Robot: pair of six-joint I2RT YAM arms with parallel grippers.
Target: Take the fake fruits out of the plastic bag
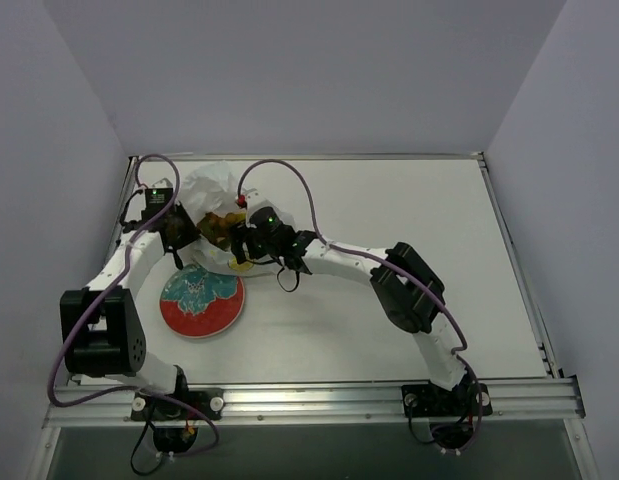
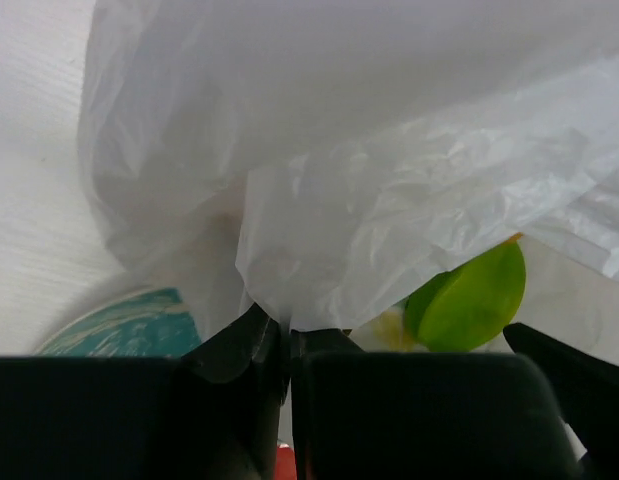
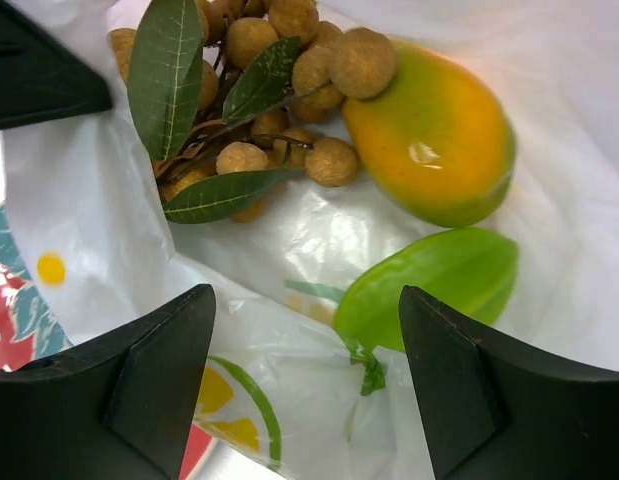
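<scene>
The plastic bag (image 1: 211,188) lies crumpled at the back left, just behind the plate. My left gripper (image 2: 287,325) is shut on a fold of the bag's edge (image 2: 319,230) and holds it up. Under that raised edge the green fruit (image 2: 471,298) peeks out. My right gripper (image 3: 307,310) hangs open over the bag's mouth (image 3: 289,240), with nothing between its fingers. Inside lie the bunch of tan-brown balls with green leaves (image 3: 259,90), the yellow-orange fruit (image 3: 434,130) and the green fruit (image 3: 439,280). From above, both grippers (image 1: 179,232) (image 1: 251,240) flank the opening.
The red-rimmed teal plate (image 1: 201,300) sits on the table right in front of the bag, partly under its printed edge (image 3: 229,400). White walls close in the table at the back and sides. The right arm (image 1: 389,275) stretches across the middle.
</scene>
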